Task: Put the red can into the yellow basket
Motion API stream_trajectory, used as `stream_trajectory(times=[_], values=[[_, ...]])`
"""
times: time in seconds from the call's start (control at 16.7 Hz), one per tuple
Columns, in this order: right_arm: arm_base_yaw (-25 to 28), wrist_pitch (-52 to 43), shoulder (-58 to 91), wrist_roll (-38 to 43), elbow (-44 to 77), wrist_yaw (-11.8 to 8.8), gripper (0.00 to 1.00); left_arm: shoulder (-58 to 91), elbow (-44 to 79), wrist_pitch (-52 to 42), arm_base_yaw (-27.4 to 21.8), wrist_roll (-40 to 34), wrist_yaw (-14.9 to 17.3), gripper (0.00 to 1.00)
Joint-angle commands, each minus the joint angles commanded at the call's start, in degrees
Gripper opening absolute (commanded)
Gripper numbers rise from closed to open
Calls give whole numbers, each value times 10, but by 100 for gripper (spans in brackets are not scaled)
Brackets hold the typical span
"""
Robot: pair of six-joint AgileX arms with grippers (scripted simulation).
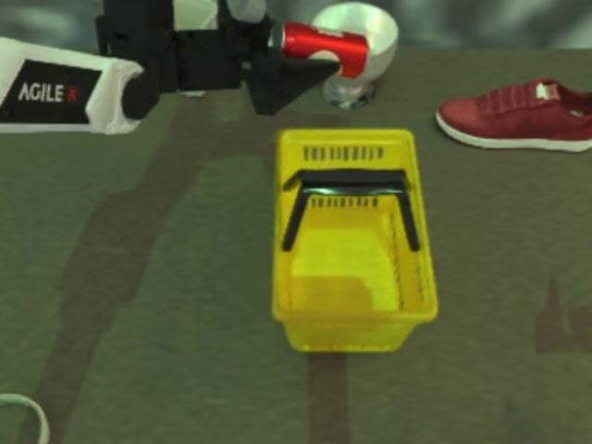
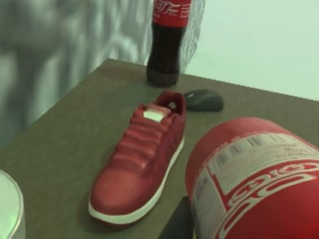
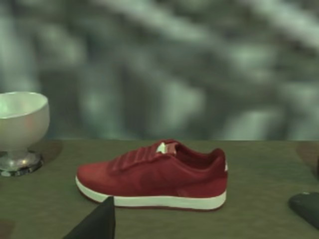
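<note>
Seen at the far side of the table, held lying on its side between the dark fingers of the left gripper (image 1: 301, 69): the red can (image 1: 324, 48), jaws closed on its body, carried above the tabletop just short of a silvery goblet (image 1: 356, 37); not yet over the yellow basket (image 1: 354, 319), which sits open in the table's middle with its black handle (image 1: 350, 185) folded across the far half.

Judged best for the step in hand: swing the can back toward the basket's near, unobstructed half; keep clear of the handle and of the goblet's rim while turning; lower before releasing, since a can on its side looks likely to roll or bounce off the slotted wall.

Farther right, well apart from the basket: a red shoe (image 1: 518, 116); beyond it in the left wrist view, a dark mouse (image 2: 203, 100) and a cola bottle (image 2: 168, 42).

Right gripper (image 3: 94, 224) barely in frame near the shoe; cannot tell how its jaws stand.
</note>
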Motion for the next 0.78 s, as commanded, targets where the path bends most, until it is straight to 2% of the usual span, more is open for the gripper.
stream_trajectory(times=[0.18,0.3,0.42,0.78], values=[[0,0,0,0,0,0,100,-34,-50,104,-7,-33,73,0],[0,0,0,0,0,0,100,-49,-69,143,-9,-46,103,0],[0,0,0,0,0,0,100,-55,-76,157,-10,-51,115,0],[0,0,0,0,0,0,100,-43,-75,166,-7,-50,115,0]])
